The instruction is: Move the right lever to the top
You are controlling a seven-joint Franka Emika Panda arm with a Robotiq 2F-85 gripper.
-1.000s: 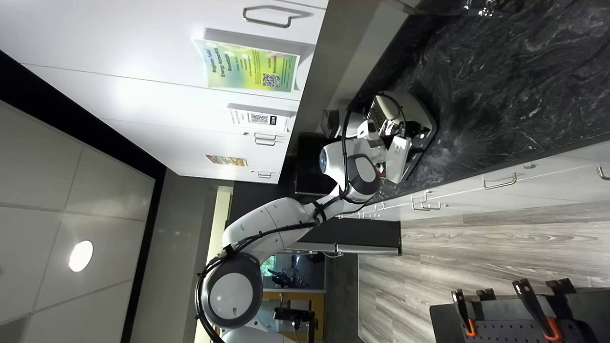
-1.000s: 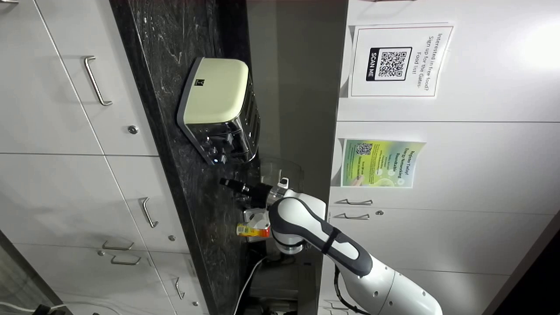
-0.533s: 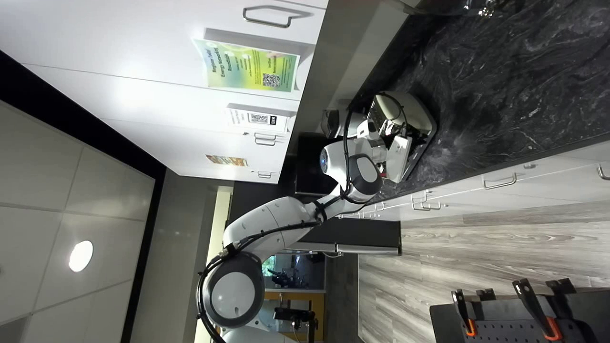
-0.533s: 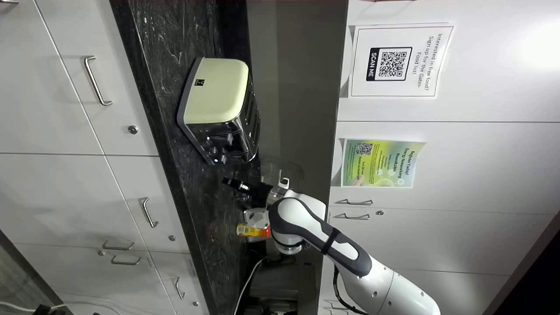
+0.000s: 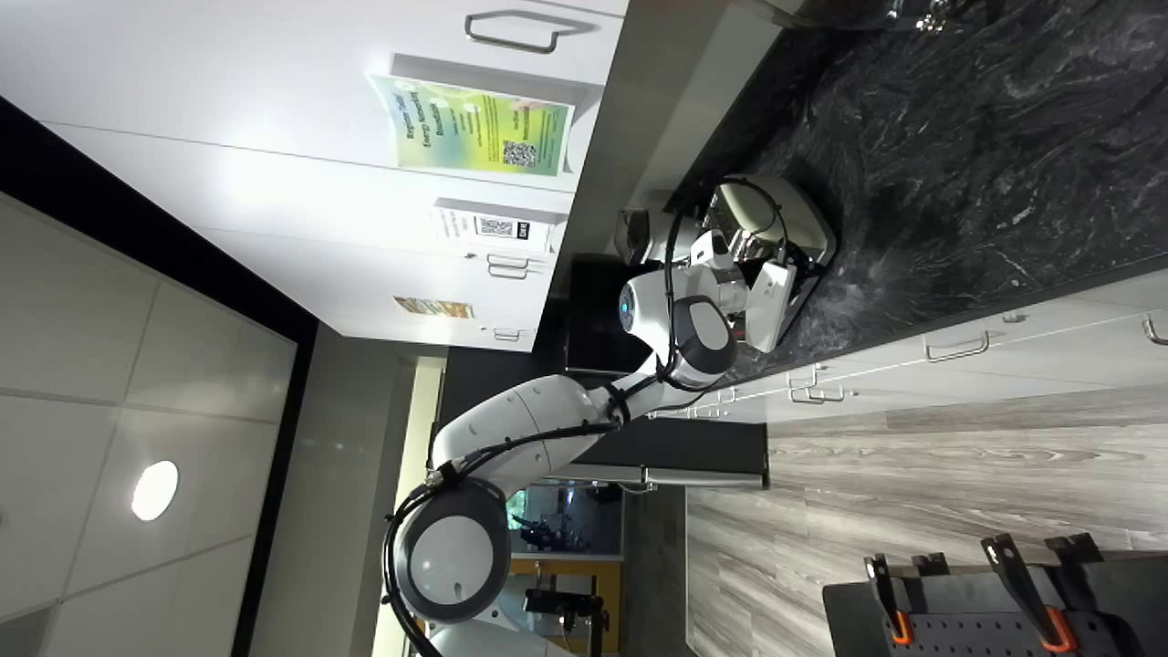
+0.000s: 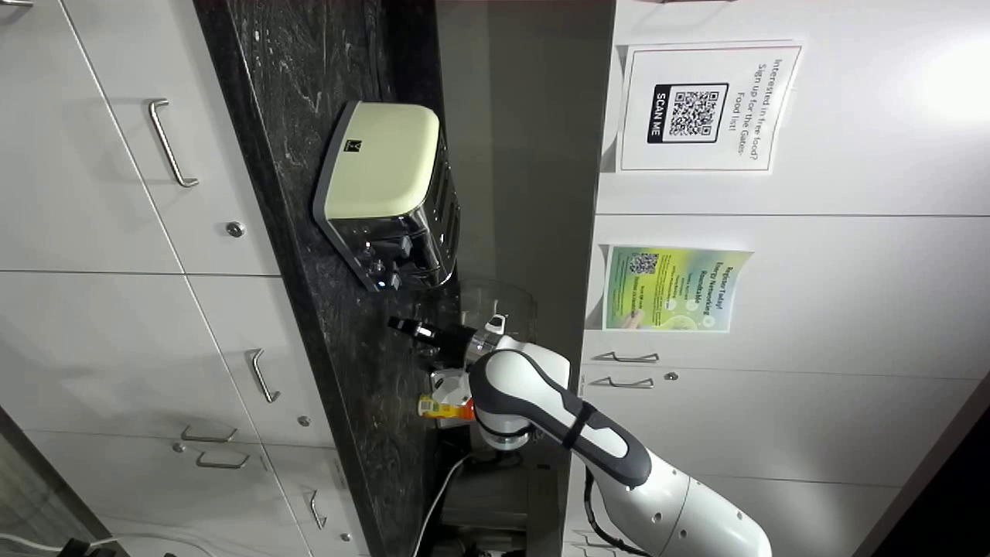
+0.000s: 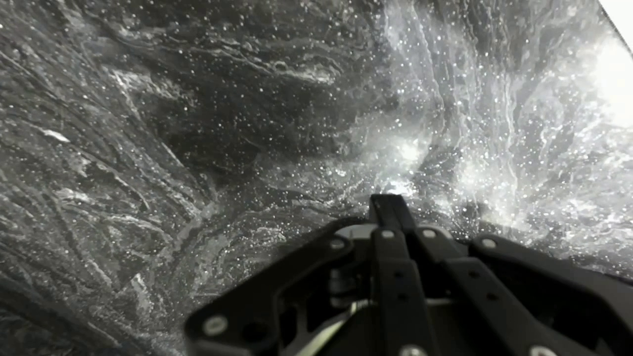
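Wrist view: looking down on the surface, with an edge of it at top right and the gripper over it, closed fingertip to fingertip. Standing between the surface's front and back edges in both exterior views: toaster. On its shiny end, in an exterior view: right lever, near the fingertips but apart from them.

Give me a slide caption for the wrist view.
Black robot gripper, closed and empty, above a dark, pale-veined countertop.
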